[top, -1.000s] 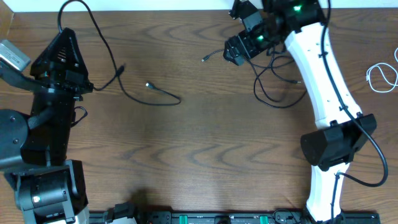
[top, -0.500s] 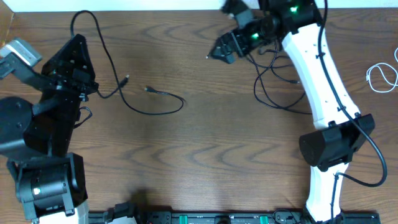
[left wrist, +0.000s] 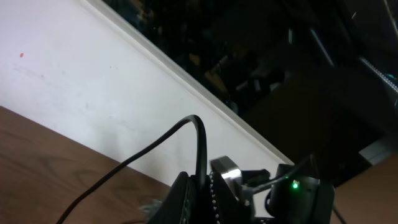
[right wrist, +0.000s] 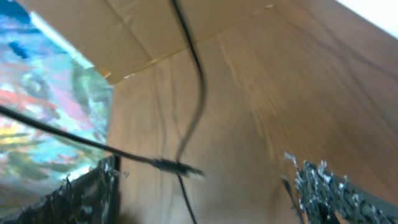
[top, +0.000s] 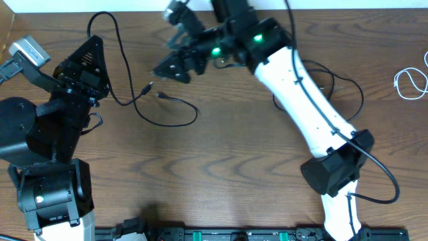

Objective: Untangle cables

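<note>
Desk (top: 221,167): dark wood with streaked grain. Black cable (top: 177,100): thin and matte, one slack run curving over the left-centre desk, hard to follow where it crosses itself. White cable (top: 399,79): one small loop at far right, cut by the edge. Black loops (top: 360,94): right-centre, count unclear, partly under the right arm (top: 307,100). Left claw (left wrist: 202,183): closed, pinching the black cable. Right claw (right wrist: 202,171): fingers wide apart, gripping nothing, with one blurred plug (right wrist: 177,167) between them.

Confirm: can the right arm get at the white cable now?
Probably yes, once it swings over. The right gripper is stretched far across the table from the white cable, which lies alone near the edge with nothing covering it.
</note>
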Available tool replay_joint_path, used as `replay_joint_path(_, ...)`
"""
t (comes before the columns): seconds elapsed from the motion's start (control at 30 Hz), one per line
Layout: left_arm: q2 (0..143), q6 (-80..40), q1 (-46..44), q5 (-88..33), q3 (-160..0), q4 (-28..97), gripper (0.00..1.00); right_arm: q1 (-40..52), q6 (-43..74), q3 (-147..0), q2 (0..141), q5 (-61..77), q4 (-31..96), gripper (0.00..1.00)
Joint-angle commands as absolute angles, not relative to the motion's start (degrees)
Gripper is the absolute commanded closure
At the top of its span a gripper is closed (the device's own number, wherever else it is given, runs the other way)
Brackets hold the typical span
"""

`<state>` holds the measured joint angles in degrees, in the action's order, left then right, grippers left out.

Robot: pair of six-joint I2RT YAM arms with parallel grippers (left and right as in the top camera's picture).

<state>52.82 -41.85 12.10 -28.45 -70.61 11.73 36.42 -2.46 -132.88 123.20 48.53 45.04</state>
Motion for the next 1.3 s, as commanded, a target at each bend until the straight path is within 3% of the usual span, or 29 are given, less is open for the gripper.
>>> replay_joint_path(0.0,52.31,-42.78,12.08,-29.61,-71.92,11.25,0.93,38.46,5.93,-131.9,126.58,49.47,41.63,0.06)
replay_joint_path(0.27,52.29,-42.76,12.08,-29.61,-71.92,11.27,0.93,43.05,17.52,-131.9,133.6,43.38,28.01,0.14)
replay_joint_path(0.43,52.16,-42.76,12.08,-29.61,-71.92,11.31,0.93,44.27,21.91,-131.9,138.17,42.15,19.75,0.28)
replay_joint_path(0.47,52.16,-42.74,12.08,-29.61,-71.92,11.31,0.93,44.31,22.28,-131.9,138.72,42.13,19.22,0.35)
replay_joint_path(0.6,52.16,-42.72,12.08,-29.58,-71.92,11.64,0.93,43.33,22.28,-131.9,139.2,42.11,20.64,0.94)
replay_joint_path(0.63,52.18,-42.7,12.08,-29.58,-71.92,11.86,0.92,42.76,22.31,-131.9,139.06,42.15,20.95,0.99)
replay_joint_path(0.8,52.64,-40.27,12.08,-29.34,-71.9,14.59,0.93,38.85,22.61,-131.92,136.35,41.19,26.52,0.99)
replay_joint_path(1.03,55.0,-31.18,12.08,-28.82,-71.9,24.69,0.89,32.18,13.5,-131.92,125.99,29.36,45.43,0.99)
replay_joint_path(1.1,56.31,-29.45,12.08,-27.49,-71.9,28.16,0.83,30.59,11.62,-131.92,122.39,26.57,48.64,0.99)
replay_joint_path(1.17,57.8,-29.15,12.08,-25.34,-71.85,31.48,0.62,28.77,10.5,-131.92,118.24,24.32,50.3,0.99)
replay_joint_path(1.27,60.8,-28.91,12.08,-22.81,-71.85,35.35,0.46,25.41,10.44,-131.96,111.7,22.81,50.09,0.99)
